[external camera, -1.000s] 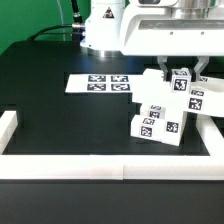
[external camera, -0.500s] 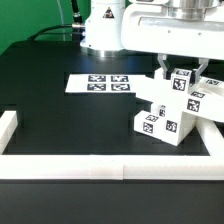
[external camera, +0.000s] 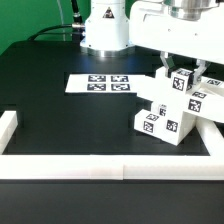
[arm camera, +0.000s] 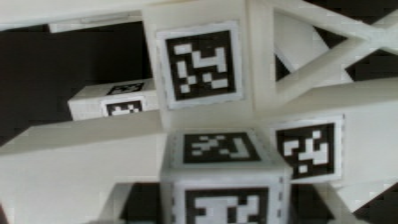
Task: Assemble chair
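Seating the upper piece squarely into the half-built chair (external camera: 166, 112) is, as we judge it, the step in hand. The chair stands on the black table (external camera: 60, 125) toward the exterior view's right, close beside the white rail (external camera: 214, 135) on that side and overlapping the marker board's right end in the view. Our gripper (external camera: 183, 72) hangs directly over it, with a finger (external camera: 164, 68) showing on either side of the topmost tagged block (external camera: 181, 81). The fingers are gripping that block. The wrist view is filled with white tagged faces and shows dark fingertips on either side of the block at the bottom.

To do this well, we would first make sure of the hold, since a part pinched off-centre will cock in its joint. In the wrist view a tagged plate (arm camera: 199, 62) and a nearer block (arm camera: 224, 190) look slightly askew to one another, with slanted bars beside them, so we would check that the mating faces sit parallel before adding force. Any push should run straight down the joint, gently. A sideways shove could slide the whole chair against the rail or tip it, since nothing in view braces it. We would let go only once the piece sits flush, and then lift straight up
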